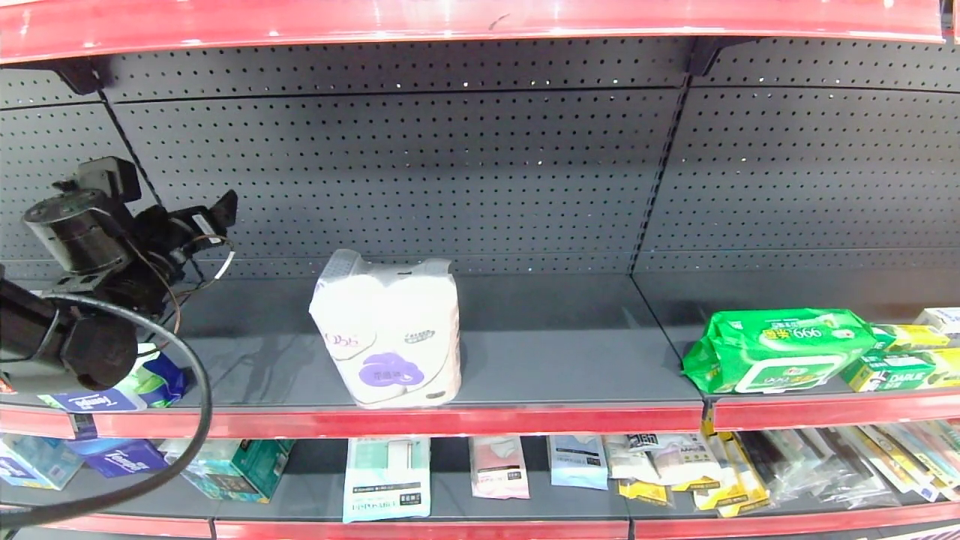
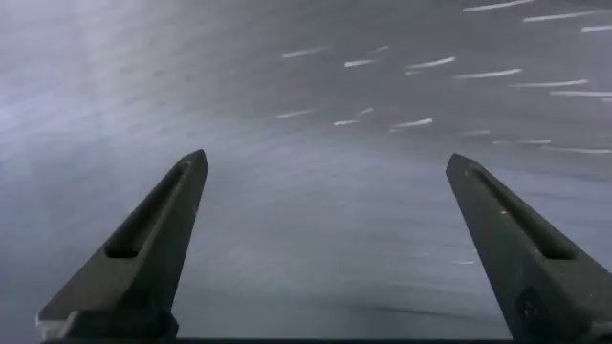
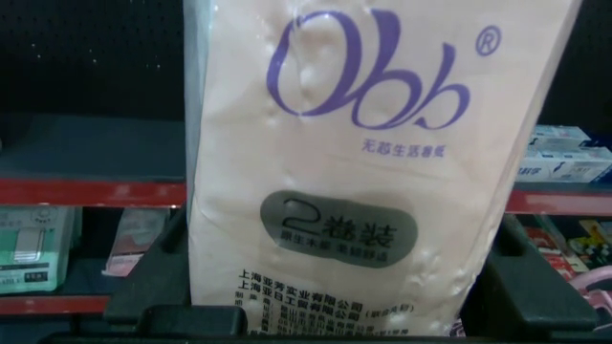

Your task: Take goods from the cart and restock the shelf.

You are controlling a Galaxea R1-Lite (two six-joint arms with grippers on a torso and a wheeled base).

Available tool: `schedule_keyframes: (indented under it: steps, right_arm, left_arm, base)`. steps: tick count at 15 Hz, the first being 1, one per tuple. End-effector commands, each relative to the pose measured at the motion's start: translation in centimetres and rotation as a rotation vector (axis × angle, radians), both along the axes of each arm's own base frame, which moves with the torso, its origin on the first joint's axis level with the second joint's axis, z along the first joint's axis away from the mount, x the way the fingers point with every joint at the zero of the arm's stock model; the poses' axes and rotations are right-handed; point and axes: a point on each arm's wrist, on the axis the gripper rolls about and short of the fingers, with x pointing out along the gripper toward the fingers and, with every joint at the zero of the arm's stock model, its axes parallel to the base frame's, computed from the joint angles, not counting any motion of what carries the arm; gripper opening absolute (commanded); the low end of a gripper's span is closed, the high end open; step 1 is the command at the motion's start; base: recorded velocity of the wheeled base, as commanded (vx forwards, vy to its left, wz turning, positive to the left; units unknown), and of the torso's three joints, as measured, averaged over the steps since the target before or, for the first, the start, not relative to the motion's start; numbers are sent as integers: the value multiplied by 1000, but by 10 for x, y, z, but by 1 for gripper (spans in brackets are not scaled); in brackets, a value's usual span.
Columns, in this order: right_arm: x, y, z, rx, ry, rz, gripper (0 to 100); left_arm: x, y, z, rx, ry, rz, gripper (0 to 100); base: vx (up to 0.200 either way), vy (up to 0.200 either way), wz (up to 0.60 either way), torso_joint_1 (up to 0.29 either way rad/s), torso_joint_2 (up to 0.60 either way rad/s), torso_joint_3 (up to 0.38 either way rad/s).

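Fingers of the left gripper [image 2: 327, 161] stand wide apart, nothing between them, at the left end of the shelf [image 1: 570, 352]. At mid-shelf a white tissue-roll pack [image 1: 386, 330] with a purple cloud print stands upright. The right gripper [image 3: 339, 287] clamps a second pack [image 3: 363, 172] in front of the shelves: cream wrapper, purple lettering, grey oval label.

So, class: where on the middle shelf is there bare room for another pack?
Widest bare stretch: between the toilet roll pack and the green wipes pack. Narrower gap: between it and the blue tissue packs. Crowded: right end, by the boxes.
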Motion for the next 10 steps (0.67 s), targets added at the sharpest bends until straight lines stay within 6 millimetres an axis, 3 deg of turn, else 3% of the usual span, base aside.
schedule_keyframes:
  steps: [1, 4, 5, 6, 7, 10]
  right_arm:
    - [9, 1, 8, -4, 27, -33, 0]
    - [24, 2, 18, -6, 69, -33, 0]
    - [24, 2, 18, -6, 69, -33, 0]
    - [35, 3, 18, -5, 113, -8, 0]
    - [36, 3, 17, -5, 124, -6, 0]
    - [48, 6, 10, -7, 193, 47, 0]
  left_arm:
    - [-31, 2, 29, -1, 87, 38, 100]
    - [-117, -8, 54, -24, 353, -167, 100]
    - [-117, -8, 54, -24, 353, -167, 100]
    - [-162, 0, 58, 27, 411, -208, 100]
    - [-170, 1, 58, 40, 408, -216, 100]
    - [-233, 5, 44, 101, 426, -222, 100]
  base:
    - [0, 0, 0, 0, 0, 0]
    - [0, 0, 0, 0, 0, 0]
    - [0, 0, 0, 0, 0, 0]
    - [0, 0, 0, 0, 0, 0]
    - [0, 0, 0, 0, 0, 0]
    - [0, 0, 0, 0, 0, 0]
